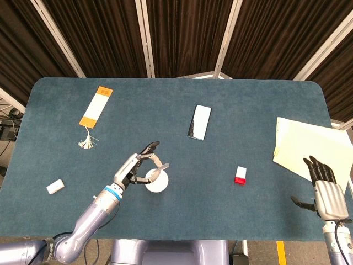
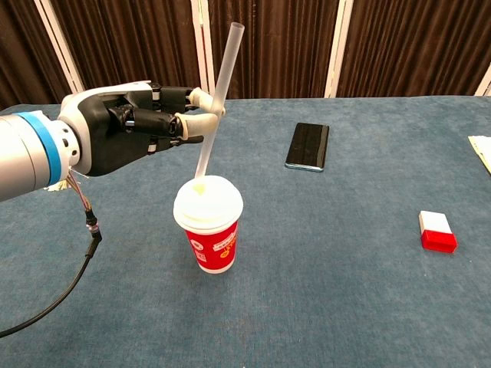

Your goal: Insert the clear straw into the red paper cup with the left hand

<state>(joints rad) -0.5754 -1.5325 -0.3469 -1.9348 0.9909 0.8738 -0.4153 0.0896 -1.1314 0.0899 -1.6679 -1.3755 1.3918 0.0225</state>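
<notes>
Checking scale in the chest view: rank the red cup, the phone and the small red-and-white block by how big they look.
1. red paper cup, largest, though nearest the camera.
2. phone, foreshortened and farther back, so its true size is unsure.
3. red-and-white block, clearly smallest.

Black left hand [image 2: 130, 126] with pale fingertips, blue-banded silver wrist, dangling cable.

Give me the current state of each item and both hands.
Clear straw: tilted, lower tip at the lid's hole.
Red paper cup: upright, white lid on.
Left hand: pinches the straw above the cup.
Right hand: holds nothing, fingers apart.
Phone: flat, screen dark.
</notes>
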